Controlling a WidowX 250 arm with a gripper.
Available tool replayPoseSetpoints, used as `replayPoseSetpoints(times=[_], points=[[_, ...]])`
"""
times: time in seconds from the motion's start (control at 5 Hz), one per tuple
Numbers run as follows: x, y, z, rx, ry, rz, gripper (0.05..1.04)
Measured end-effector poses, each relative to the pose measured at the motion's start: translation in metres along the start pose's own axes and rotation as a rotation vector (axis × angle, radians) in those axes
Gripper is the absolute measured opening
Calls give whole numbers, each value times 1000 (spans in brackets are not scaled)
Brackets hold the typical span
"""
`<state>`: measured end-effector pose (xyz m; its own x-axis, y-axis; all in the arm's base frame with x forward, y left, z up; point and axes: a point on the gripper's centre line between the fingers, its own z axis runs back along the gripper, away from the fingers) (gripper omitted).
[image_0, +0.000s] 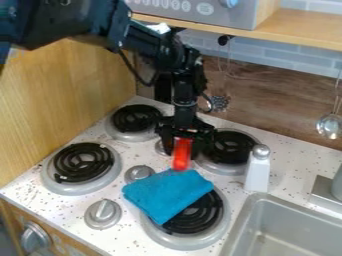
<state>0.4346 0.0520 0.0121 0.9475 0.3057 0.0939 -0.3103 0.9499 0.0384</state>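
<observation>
Camera view: the black gripper (181, 142) hangs over the stove top (150, 155), its jaws pinching a red object (182, 155) whose upper end they hide. The object points downward and is blurred, so what it is cannot be told; its lower end overlaps the rear edge of a blue cloth (167, 194), and whether the two touch is unclear. That cloth lies at a slant across the front right burner (194, 215), covering its rear left part and leaving black coil and metal ring showing toward the front and right. The gripper hides the left side of the rear right burner (232, 149), while the rear left burner (135, 119) and the front left burner (82, 162) are largely exposed. One silver knob (139, 173) is partly tucked behind the cloth's left corner; another knob (103, 214) shows whole nearer the front. A white bottle (258, 170) with a grey rounded top stands upright between the rear right burner and the sink (284, 227), which the bottom and right edges cut off. At the right edge, a faucet (328, 190) is also cropped, and hanging above it is a metal utensil (329, 126), its shape hard to make out.
</observation>
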Motion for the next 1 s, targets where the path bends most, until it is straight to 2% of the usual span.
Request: replayPoseSetpoints(times=[0.2,0.4,0.6,0.8,1.0], points=[[-5,3,-6,29,3,-13,1008],[-14,8,-4,45,1,-29,1004],[-23,14,24,46,-69,-50,1003],[-40,17,53,21,-142,-81,1002],[-64,20,78,-16,-188,-100,1002]])
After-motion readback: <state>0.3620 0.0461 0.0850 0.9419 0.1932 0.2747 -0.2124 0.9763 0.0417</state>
